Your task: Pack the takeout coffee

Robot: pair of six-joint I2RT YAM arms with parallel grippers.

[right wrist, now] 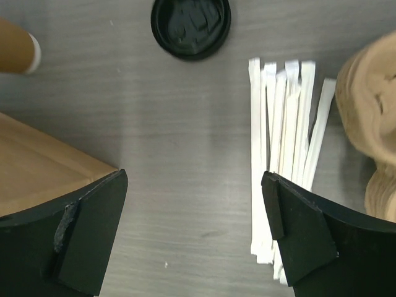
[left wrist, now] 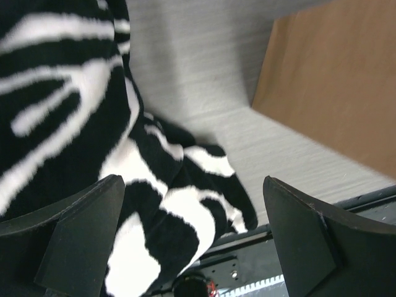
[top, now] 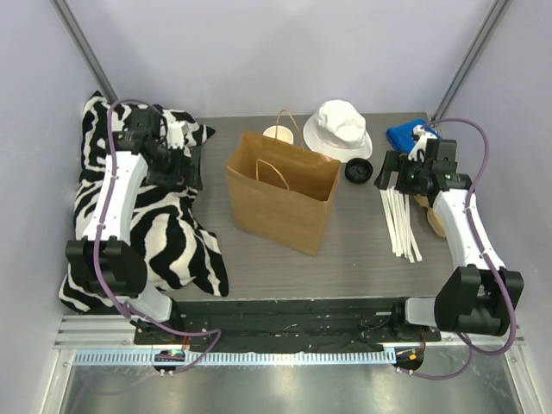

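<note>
A kraft-brown paper cup [top: 278,134] with a cream rim stands behind the brown paper bag [top: 280,191]; its top looks open. A black lid [top: 356,171] lies apart on the table to its right. In the right wrist view the cup [right wrist: 15,52] is at the top left and the lid [right wrist: 190,25] at the top. My right gripper [top: 385,175] [right wrist: 195,235] is open and empty, just right of the lid, by the white straws. My left gripper [top: 190,166] [left wrist: 195,247] is open and empty over the zebra cloth [left wrist: 74,124], left of the bag [left wrist: 334,80].
A white bucket hat [top: 338,129] and a blue object [top: 404,134] lie at the back right. White wrapped straws [top: 401,220] [right wrist: 284,154] lie by a brown pulp carrier [top: 431,216] [right wrist: 374,124]. The bag's corner [right wrist: 37,167] is near my right gripper's left finger.
</note>
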